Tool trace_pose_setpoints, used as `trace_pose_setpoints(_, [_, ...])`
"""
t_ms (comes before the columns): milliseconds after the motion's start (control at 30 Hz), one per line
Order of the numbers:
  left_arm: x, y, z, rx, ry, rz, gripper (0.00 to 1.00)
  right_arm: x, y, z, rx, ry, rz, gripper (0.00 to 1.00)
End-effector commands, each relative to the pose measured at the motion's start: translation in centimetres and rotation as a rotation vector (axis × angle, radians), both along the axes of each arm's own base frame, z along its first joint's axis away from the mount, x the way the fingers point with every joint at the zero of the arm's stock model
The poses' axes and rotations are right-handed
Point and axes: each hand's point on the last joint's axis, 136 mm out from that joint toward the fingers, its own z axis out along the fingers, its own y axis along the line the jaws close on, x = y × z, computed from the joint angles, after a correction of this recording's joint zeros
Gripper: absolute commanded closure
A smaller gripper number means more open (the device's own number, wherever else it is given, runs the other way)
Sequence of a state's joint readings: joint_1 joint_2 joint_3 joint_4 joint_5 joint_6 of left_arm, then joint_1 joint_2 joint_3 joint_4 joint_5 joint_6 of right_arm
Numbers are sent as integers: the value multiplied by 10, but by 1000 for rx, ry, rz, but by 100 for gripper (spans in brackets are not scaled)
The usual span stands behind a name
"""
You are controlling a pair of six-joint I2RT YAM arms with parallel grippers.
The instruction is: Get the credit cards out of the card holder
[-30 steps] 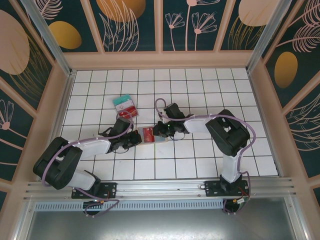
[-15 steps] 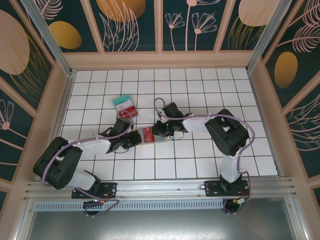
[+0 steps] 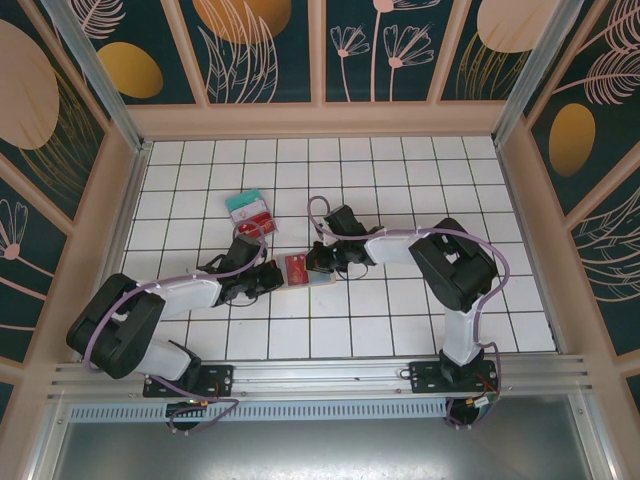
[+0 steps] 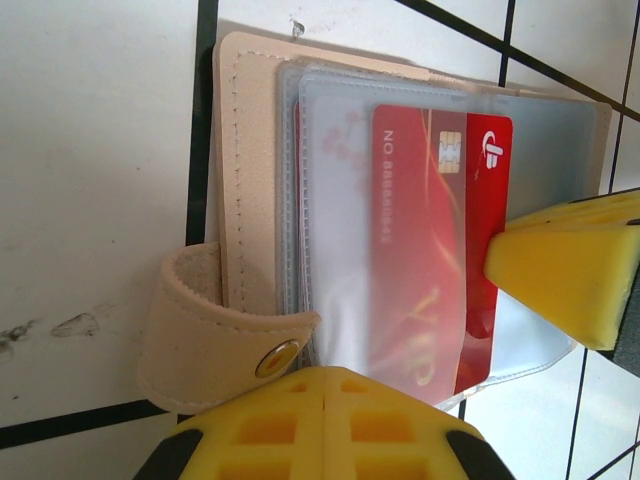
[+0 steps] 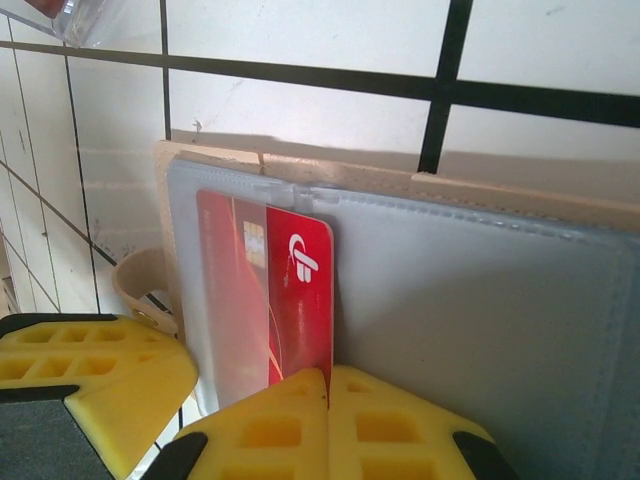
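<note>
Left tool sat shut, pinning tan folding card holder; right tool clamped red plastic card, which wanted a straight, level pull.

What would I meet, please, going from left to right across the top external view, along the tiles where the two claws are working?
Left arm's bulky joint → left claw → red credit card, lying in the card holder → right claw → right arm's bulky joint.

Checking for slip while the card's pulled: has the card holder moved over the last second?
No. In the top view the card holder keeps its place against the grid lines of the table, with no shift in any direction.
</note>
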State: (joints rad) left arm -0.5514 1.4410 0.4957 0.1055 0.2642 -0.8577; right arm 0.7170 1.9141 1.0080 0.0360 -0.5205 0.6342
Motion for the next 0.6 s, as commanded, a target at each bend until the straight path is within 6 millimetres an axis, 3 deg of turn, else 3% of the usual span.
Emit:
trace_pose_setpoints(0, [-9,4,-11,29,42,-11,95,-1,-21,-5,-47,-6,-34,100])
trace_pose_setpoints(267, [-8,4,-9,32,37,-11,94,4,-44,11,-34,-44,-69,100])
trace_pose_setpoints(400, [0,-2,8,-3,7,-1,76,9,-52,31,-2,-84,-91,100])
trace_pose_setpoints(567, [17,-13,46,-82,-60,27,66,15,-56,61,45,-140,-97,100])
